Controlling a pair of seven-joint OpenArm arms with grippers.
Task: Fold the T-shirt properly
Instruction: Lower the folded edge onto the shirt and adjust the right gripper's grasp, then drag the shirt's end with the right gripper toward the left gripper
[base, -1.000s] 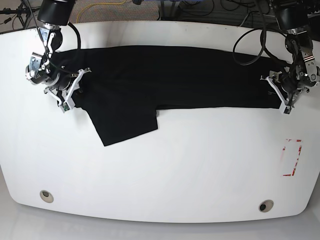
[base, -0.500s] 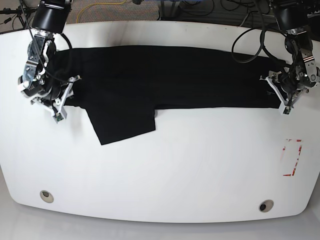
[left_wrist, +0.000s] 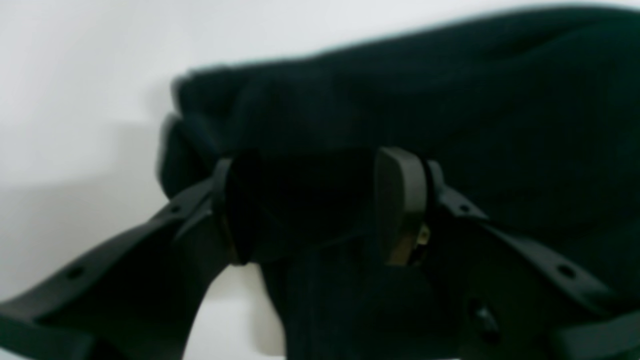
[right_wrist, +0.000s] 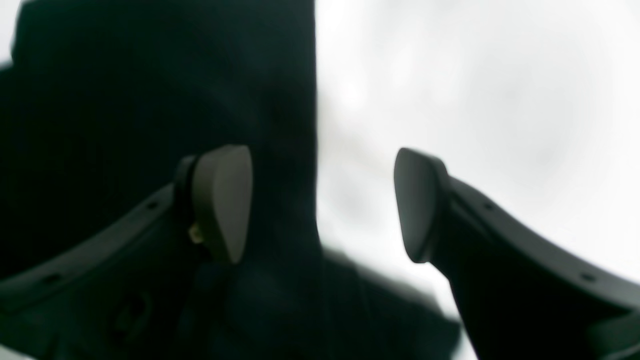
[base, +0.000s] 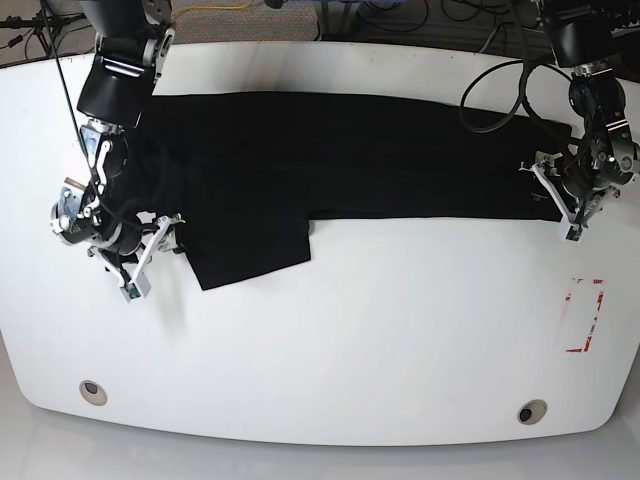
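Note:
The black T-shirt (base: 330, 150) lies as a long band across the far half of the white table (base: 350, 330), with one flap hanging toward the front at the left. No print shows. At the shirt's right end my left gripper (base: 568, 208) sits low, and its wrist view shows it (left_wrist: 315, 205) open with bunched black T-shirt cloth (left_wrist: 450, 90) between the fingers. By the shirt's lower left corner my right gripper (base: 150, 252) is open (right_wrist: 320, 200). One of its fingers is over the T-shirt (right_wrist: 125, 125), the other over bare table.
A red-outlined mark (base: 585, 315) sits on the table at the right front. Two round holes (base: 92, 392) (base: 532, 411) lie near the front edge. Cables run behind the table's far edge.
My right gripper has moved from the shirt's left end toward the front, down to the lower left corner beside the flap. The left gripper has stayed at the right end.

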